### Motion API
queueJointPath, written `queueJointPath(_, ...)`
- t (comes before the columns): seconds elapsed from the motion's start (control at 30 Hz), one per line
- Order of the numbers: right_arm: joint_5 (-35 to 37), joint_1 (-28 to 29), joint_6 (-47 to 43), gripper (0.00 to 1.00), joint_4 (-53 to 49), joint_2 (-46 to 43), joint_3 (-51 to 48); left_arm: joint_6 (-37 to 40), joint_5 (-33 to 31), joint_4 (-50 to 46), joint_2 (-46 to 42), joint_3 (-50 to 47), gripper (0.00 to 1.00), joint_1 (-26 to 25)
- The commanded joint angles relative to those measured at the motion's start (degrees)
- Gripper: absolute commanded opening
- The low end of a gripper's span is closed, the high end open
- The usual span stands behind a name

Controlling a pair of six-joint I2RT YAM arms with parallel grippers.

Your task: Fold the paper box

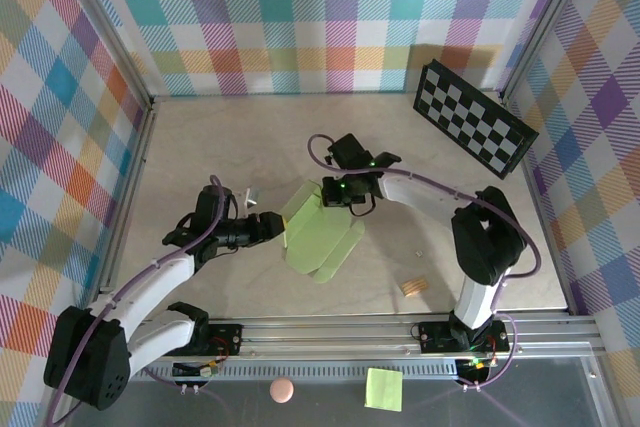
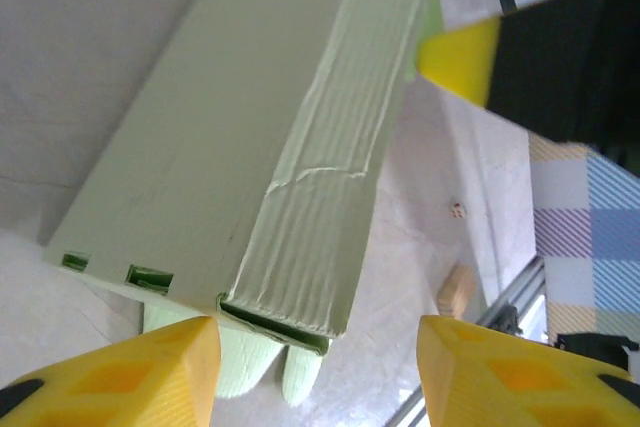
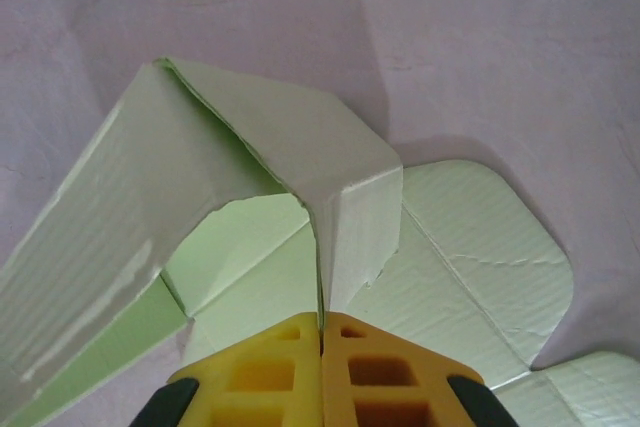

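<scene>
The pale table (image 1: 200,147) is fenced on three sides by plaid walls (image 1: 300,17). The left arm (image 1: 150,287) and right arm (image 1: 480,237) rise from the table's near edge and both reach toward its middle. A black-and-white checkerboard panel (image 1: 473,114) leans at the table's far right corner.

The paper box (image 1: 320,232) sits at the table's middle. It is pale lime-green card, partly folded, with one long panel raised into a ridge and rounded flaps lying flat toward the near edge. From the left wrist, the paper box (image 2: 220,147) shows a ribbed side wall with a crease across it and small slots along its near end.

The left gripper (image 2: 320,347) is at the box's left end, its yellow fingers (image 2: 150,367) spread wide on either side of that end. I cannot tell whether they touch the card. The right gripper (image 3: 322,332) is at the box's far side, its fingers pressed together and pinching the edge of an upright panel of the paper box (image 3: 250,157).

Off the table's near edge lie a brighter green sticky note (image 1: 384,388) and a pink ball (image 1: 283,390). A small wooden block (image 1: 413,287) rests on the table's near right part.
</scene>
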Motion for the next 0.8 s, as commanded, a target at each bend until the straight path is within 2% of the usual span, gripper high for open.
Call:
queueJointPath(0.0, -2.99, 0.32, -5.34, 0.07, -1.50, 2.44, 3.89, -0.44, 4.85, -0.12, -0.84, -0.90, 0.58, -0.98)
queueJointPath(0.2, -6.75, 0.49, -9.57, 0.07, -2.24, 5.64, 7.75, -2.61, 7.40, 3.24, 1.18, -0.70, 0.63, -2.48)
queueJointPath(0.27, -7.31, 0.73, -10.53, 0.07, -2.29, 6.02, 8.12, -3.11, 7.43, 4.08, 2.13, -0.35, 0.69, -2.67)
queueJointPath(0.37, -7.63, 1.18, -11.33, 0.07, -2.47, 6.29, 8.05, -3.46, 6.43, 4.23, 3.35, 0.42, 0.70, -2.76)
queueJointPath(0.57, -6.77, 1.63, -11.75, 0.07, -2.55, 6.14, 7.47, 0.10, -1.38, -5.69, 2.91, 4.36, 0.68, -2.84)
queueJointPath(0.77, -5.15, 1.63, -12.19, 0.07, -2.86, 6.03, 6.96, 4.31, -3.56, -17.22, 1.39, 8.06, 0.69, -2.84)
